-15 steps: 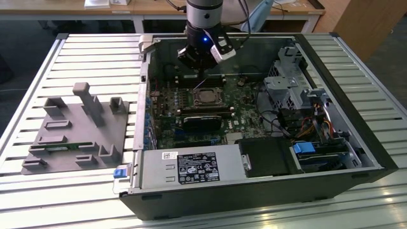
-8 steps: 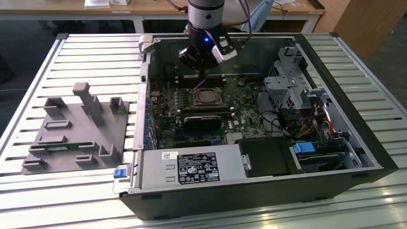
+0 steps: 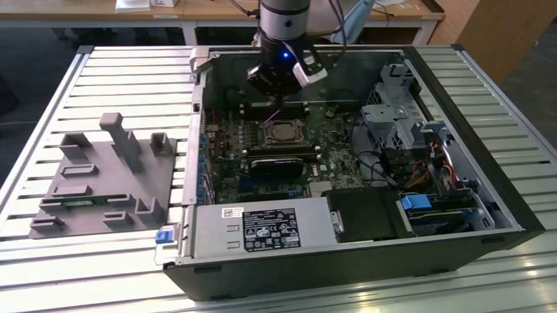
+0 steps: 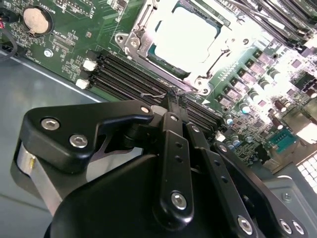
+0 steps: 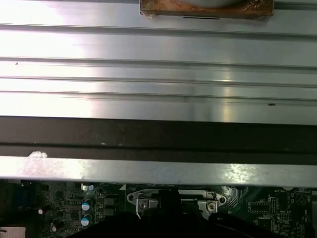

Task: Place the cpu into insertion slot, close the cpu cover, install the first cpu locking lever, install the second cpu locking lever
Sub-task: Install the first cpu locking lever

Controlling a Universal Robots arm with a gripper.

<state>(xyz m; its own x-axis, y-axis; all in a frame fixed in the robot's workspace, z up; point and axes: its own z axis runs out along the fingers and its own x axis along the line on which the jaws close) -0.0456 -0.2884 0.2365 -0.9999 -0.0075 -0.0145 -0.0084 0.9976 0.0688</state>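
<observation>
The cpu (image 4: 185, 34) lies flat in the insertion slot (image 3: 283, 134) on the green board, its metal top glaring under the light. The cpu cover (image 4: 130, 42) is down around it as a silvery frame. My gripper (image 4: 173, 101) hangs low over the long black memory slots (image 4: 124, 77), just beside the socket's edge, its fingers drawn together and shut with nothing visibly between them. A thin wire locking lever (image 4: 153, 94) with a hooked end lies right beside the fingertips. In the exterior view the gripper (image 3: 276, 99) is just behind the socket.
The open computer case (image 3: 487, 163) lies on a slatted metal table (image 3: 130, 78), with drive cages and cables at the exterior view's right and a power supply (image 3: 261, 231) in front. A grey fixture block (image 3: 104, 176) sits to the exterior view's left. The case wall (image 5: 158, 136) is close by.
</observation>
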